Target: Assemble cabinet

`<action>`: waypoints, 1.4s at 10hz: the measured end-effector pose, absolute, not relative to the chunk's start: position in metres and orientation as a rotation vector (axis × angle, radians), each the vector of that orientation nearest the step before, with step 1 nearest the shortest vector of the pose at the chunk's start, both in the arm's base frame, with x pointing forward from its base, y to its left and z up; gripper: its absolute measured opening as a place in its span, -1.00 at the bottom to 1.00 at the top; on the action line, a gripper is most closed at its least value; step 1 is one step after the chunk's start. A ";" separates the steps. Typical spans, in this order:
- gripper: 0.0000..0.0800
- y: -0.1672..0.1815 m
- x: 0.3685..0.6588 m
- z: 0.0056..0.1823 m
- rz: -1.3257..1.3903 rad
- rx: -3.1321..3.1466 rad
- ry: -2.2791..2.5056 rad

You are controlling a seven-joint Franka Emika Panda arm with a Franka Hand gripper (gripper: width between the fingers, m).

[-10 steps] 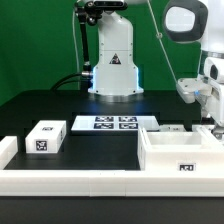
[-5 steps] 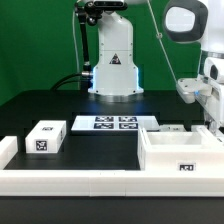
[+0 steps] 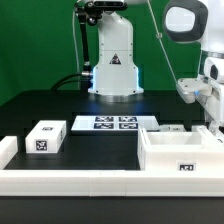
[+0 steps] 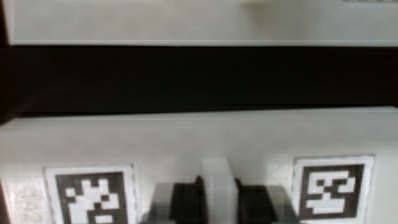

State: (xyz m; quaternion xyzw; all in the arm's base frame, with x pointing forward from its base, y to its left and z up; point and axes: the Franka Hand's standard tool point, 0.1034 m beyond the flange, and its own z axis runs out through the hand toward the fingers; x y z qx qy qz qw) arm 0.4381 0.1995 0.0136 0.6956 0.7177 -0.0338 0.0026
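The cabinet (image 3: pixel 180 156), a large white open box with a tag on its front, stands at the exterior view's right. Behind it lies a flat white tagged panel (image 3: pixel 172 129). My gripper (image 3: pixel 214 118) reaches down at the middle of a tagged panel, half cut off by the picture edge. In the wrist view the panel (image 4: pixel 196 145) carries two tags, and my gripper (image 4: pixel 217 186) sits between them. Its two dark fingers (image 4: pixel 185 200) stand close together with a thin white strip of the panel pinched between them.
A small white tagged block (image 3: pixel 45 137) sits at the exterior view's left. The marker board (image 3: pixel 110 123) lies in the middle, in front of the robot base (image 3: pixel 113 60). A low white wall (image 3: pixel 70 180) runs along the front edge.
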 end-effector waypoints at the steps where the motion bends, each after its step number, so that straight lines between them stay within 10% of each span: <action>1: -0.85 0.199 0.438 0.016 -0.108 2.179 2.250; 6: -0.84 0.143 0.425 0.068 -0.153 2.075 2.261; 14: -0.84 0.121 0.436 0.072 -0.259 2.116 2.207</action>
